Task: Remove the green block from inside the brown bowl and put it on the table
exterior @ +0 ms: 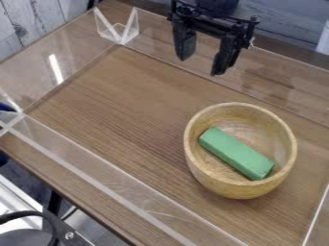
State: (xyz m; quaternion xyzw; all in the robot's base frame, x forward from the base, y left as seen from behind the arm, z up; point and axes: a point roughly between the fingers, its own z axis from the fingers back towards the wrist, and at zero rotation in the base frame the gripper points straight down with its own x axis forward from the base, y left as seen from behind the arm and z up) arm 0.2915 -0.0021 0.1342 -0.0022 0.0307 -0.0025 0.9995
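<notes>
A green block (pixel 237 153) lies flat inside the brown bowl (pixel 240 183), angled from upper left to lower right. The bowl is light tan wood and stands on the table (pixel 115 115) at the right front. My gripper (pixel 206 53) hangs at the back, above and a little left of the bowl, well apart from it. Its black fingers (pixel 186 45) point down and stand open with nothing between them.
Clear acrylic walls (pixel 90 163) run along the table's edges, with a clear bracket (pixel 118 27) at the back left corner. Bare wood-grain surface stretches left of the bowl.
</notes>
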